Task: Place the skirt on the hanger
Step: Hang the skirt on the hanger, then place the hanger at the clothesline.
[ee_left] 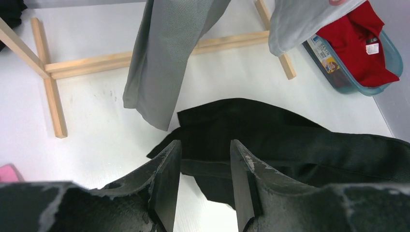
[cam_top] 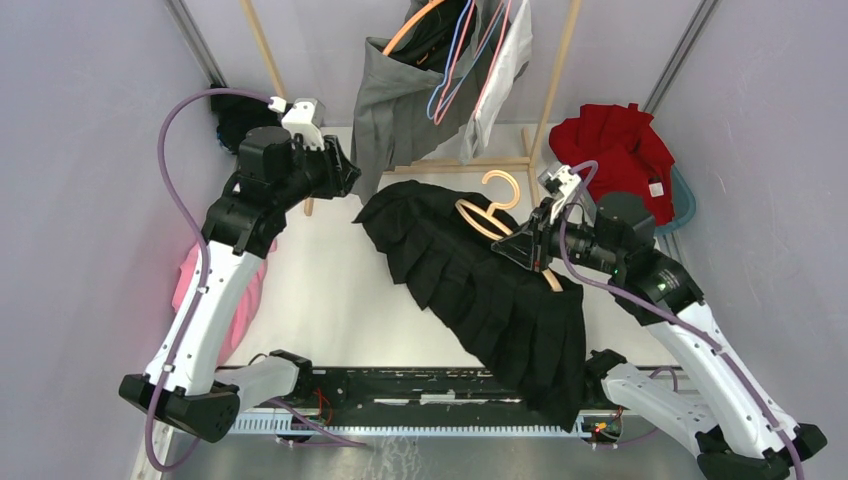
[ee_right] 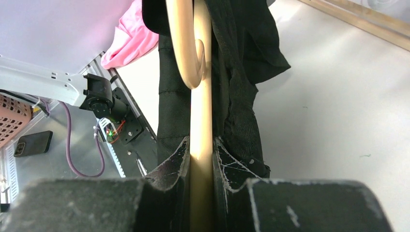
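Note:
The black pleated skirt point(cam_top: 480, 290) drapes over the tan wooden hanger point(cam_top: 492, 218) and trails down to the table's near edge. My right gripper point(cam_top: 530, 245) is shut on the hanger's bar point(ee_right: 200, 121), with skirt fabric point(ee_right: 241, 96) hanging on both sides of it. My left gripper point(cam_top: 340, 175) hovers just left of the skirt's far end. In the left wrist view its jaws point(ee_left: 205, 147) stand open with nothing between them. The skirt's waistband point(ee_left: 270, 140) hangs above the table just beyond the fingertips.
A wooden clothes rack point(cam_top: 460, 165) stands at the back, with a grey garment point(cam_top: 400, 110) and coloured hangers point(cam_top: 455, 50) on it. A red garment point(cam_top: 620, 145) fills a blue tub at the back right. Pink cloth point(cam_top: 190, 275) lies at the left edge.

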Tool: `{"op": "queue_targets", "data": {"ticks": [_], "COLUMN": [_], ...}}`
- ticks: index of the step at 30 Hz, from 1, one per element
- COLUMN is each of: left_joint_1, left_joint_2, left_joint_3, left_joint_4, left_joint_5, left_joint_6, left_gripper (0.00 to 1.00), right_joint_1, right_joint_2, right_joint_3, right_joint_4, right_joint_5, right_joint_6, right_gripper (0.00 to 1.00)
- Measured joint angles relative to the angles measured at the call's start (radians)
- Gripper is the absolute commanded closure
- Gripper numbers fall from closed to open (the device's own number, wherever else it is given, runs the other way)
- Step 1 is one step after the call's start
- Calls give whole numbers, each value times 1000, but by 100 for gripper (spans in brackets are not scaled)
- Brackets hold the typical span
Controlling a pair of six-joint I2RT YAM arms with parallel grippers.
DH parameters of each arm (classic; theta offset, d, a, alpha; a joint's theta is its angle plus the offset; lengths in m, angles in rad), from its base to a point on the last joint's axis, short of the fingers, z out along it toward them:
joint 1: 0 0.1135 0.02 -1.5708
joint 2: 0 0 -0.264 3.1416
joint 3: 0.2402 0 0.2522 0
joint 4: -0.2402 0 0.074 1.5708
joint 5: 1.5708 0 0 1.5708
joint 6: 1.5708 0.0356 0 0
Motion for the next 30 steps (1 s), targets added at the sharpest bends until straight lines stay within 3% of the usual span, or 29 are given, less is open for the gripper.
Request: {"op": "queue_targets", "data": {"ticks": [20, 30], "left_joint_1": [0, 0], "left_joint_2": [-2, -3], "left_joint_3": [5, 5], "left_joint_4": [-37, -37], "left_joint_5": [-14, -12], "left_joint_6": [-3, -3], "left_gripper": [50, 49], "right_joint_1": [0, 0], "right_joint_2": [-113, -104], "right_joint_3": [535, 684], "right_joint_4": [-569, -692], "right_joint_5": [296, 578], "right_joint_6": [-125, -156], "right_gripper": [99, 99]}}
